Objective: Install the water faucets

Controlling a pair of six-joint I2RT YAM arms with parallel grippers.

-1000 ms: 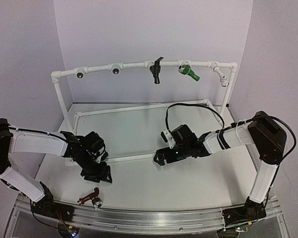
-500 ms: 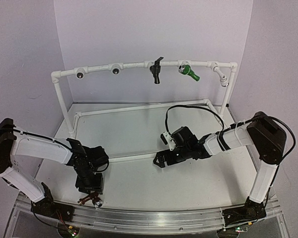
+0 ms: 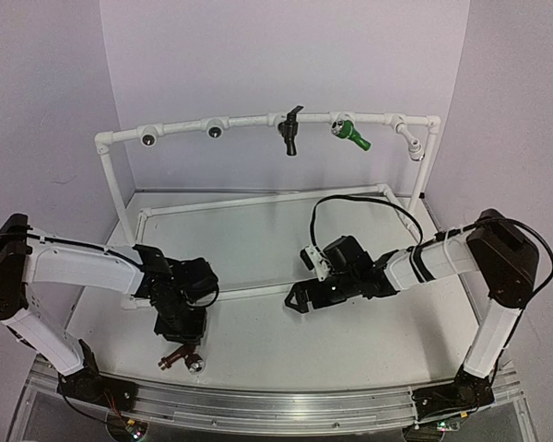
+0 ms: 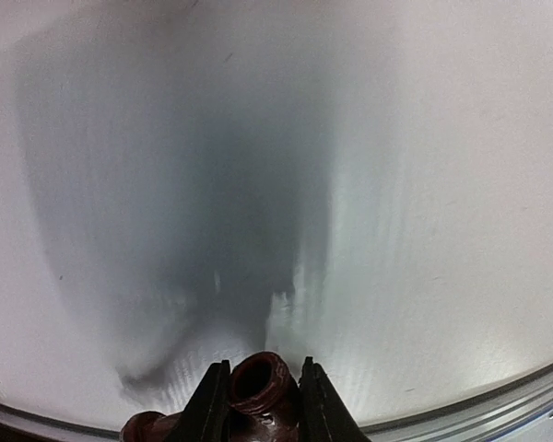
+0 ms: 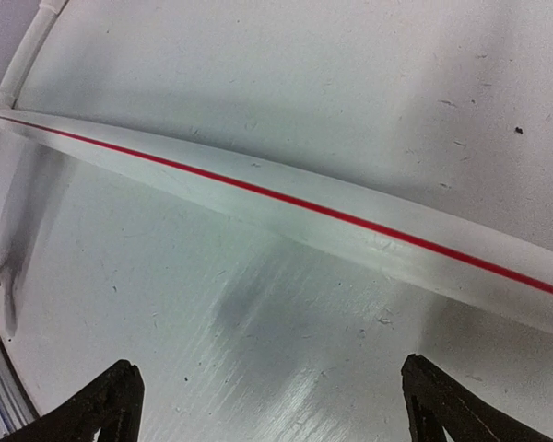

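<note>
A reddish-brown faucet [image 3: 179, 355] lies at the table's near left, its silvery mouth towards the front rail. My left gripper [image 3: 182, 341] points down at it and is shut on it. In the left wrist view the faucet's round threaded end [image 4: 258, 387] sits pinched between the two dark fingers [image 4: 209, 410]. A black faucet [image 3: 289, 129] and a green faucet [image 3: 351, 134] hang from the top bar of the white pipe frame [image 3: 120, 189]. My right gripper [image 3: 300, 296] hovers low over mid-table, open and empty, its fingertips [image 5: 106, 401] wide apart.
Two open tee sockets [image 3: 149, 139] sit on the frame's top bar at the left. A white elbow fitting [image 3: 413, 145] hangs at the right end. A white floor pipe with a red stripe [image 5: 286, 207] crosses just beyond my right gripper. The metal front rail [image 3: 276, 405] runs along the near edge.
My left gripper shut on the reddish-brown faucet; the faucet has shifted slightly right. My right arm barely moved.
</note>
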